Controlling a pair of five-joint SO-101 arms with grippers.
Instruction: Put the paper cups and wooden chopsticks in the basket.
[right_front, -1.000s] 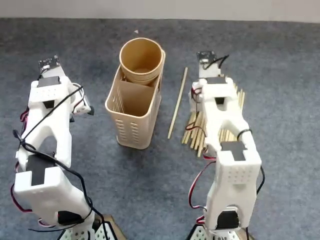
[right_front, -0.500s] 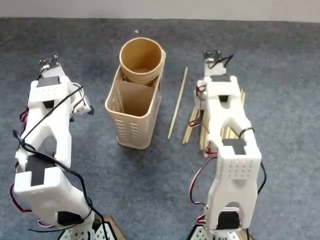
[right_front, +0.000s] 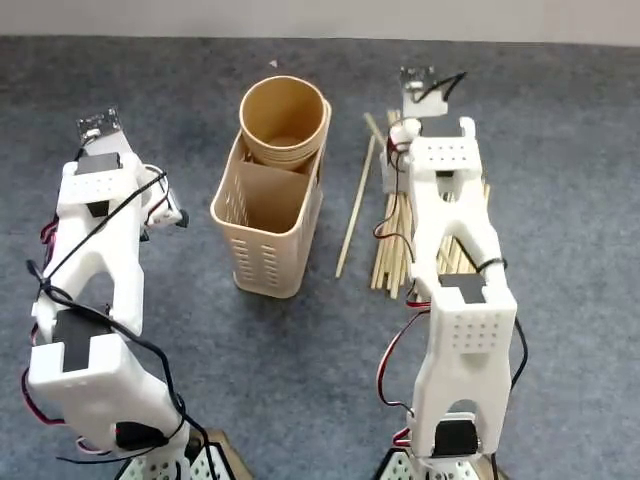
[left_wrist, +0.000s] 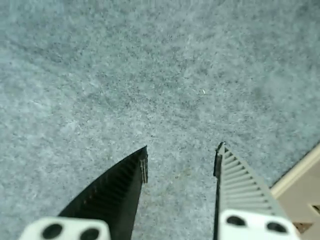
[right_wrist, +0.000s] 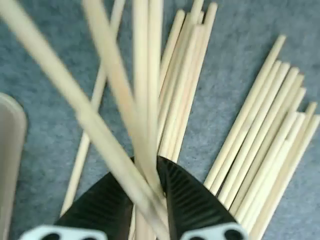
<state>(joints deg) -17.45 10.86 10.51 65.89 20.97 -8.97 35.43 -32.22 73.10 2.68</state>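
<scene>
Cups (right_front: 284, 118) sat stacked in the basket (right_front: 262, 240), in its 12 o'clock compartment. Chopstick pile (right_front: 392, 250) lay on the carpet (left_wrist: 150, 60) at the basket's 3 o'clock, partly under the right arm. One stray stick (right_front: 355, 205) lay apart between basket and pile, running roughly 12 to 6. Right gripper (right_wrist: 146, 162) was clamped on a few sticks (right_wrist: 115, 70), which slanted up across the pile. Left gripper (left_wrist: 182, 150) hung at the basket's 9 o'clock, jaws apart over carpet.

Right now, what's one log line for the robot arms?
right gripper: shut on chopsticks | left gripper: open, over carpet | cups: in basket
</scene>
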